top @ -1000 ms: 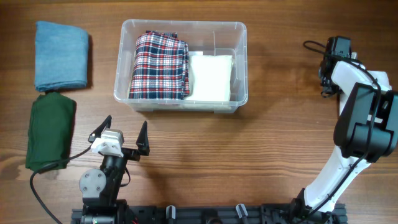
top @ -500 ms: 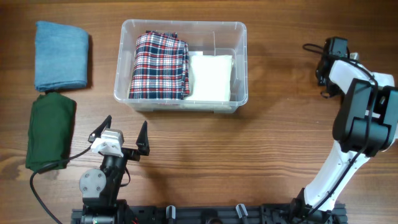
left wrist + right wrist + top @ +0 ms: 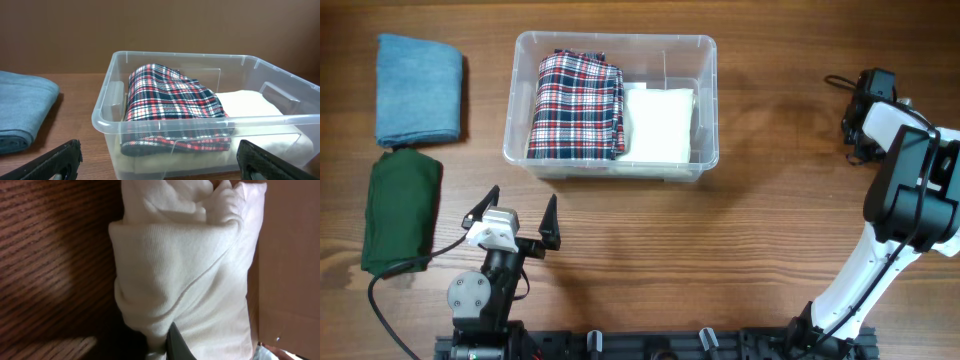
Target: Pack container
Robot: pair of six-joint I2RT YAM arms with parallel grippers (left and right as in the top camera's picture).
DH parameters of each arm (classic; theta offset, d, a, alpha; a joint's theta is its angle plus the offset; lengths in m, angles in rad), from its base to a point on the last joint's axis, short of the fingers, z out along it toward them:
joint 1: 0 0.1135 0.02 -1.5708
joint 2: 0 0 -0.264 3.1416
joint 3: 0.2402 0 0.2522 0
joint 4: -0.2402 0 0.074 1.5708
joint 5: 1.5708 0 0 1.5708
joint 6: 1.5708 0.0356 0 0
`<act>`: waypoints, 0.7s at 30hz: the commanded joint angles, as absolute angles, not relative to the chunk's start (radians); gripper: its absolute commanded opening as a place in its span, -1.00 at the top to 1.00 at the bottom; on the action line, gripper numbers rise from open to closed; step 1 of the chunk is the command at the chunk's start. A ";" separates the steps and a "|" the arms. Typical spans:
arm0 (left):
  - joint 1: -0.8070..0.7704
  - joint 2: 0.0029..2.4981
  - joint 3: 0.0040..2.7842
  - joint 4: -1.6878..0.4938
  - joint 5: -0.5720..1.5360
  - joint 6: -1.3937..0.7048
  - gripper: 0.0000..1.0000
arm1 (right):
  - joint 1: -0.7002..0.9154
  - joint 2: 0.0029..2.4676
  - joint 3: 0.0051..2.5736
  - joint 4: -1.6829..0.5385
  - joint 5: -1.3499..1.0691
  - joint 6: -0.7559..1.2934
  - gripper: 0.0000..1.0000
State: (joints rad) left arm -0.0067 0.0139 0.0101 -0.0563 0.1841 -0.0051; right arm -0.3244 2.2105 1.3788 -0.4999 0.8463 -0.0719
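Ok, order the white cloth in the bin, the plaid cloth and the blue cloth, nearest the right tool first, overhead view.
1. white cloth, right half of the bin
2. plaid cloth, left half
3. blue cloth, outside, far left

No writing, brand, number or sign can be read in any view; the clear container [image 3: 200, 122] and the plaid cloth [image 3: 170, 95] folded inside it show no legible print

1 clear container [image 3: 615, 37]; 1 plaid cloth [image 3: 578, 105], 1 white cloth [image 3: 660, 122], 1 blue cloth [image 3: 418, 88], 1 green cloth [image 3: 400, 212], 1 white knit cloth [image 3: 185, 280].
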 commanded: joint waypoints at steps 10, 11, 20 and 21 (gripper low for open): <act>-0.011 0.007 0.006 -0.060 0.178 -0.007 -1.00 | -0.280 2.008 1.581 -0.691 0.124 0.084 0.92; -0.011 0.007 0.006 -0.060 0.178 -0.007 -1.00 | -0.278 1.982 1.610 -0.710 0.086 0.084 0.92; -0.011 0.007 0.006 -0.060 0.178 -0.007 -0.99 | -0.191 1.773 1.726 -0.855 0.042 0.026 0.92; -0.011 0.007 0.006 -0.060 0.178 -0.007 -0.99 | -0.177 1.755 1.729 -0.866 0.032 0.023 0.92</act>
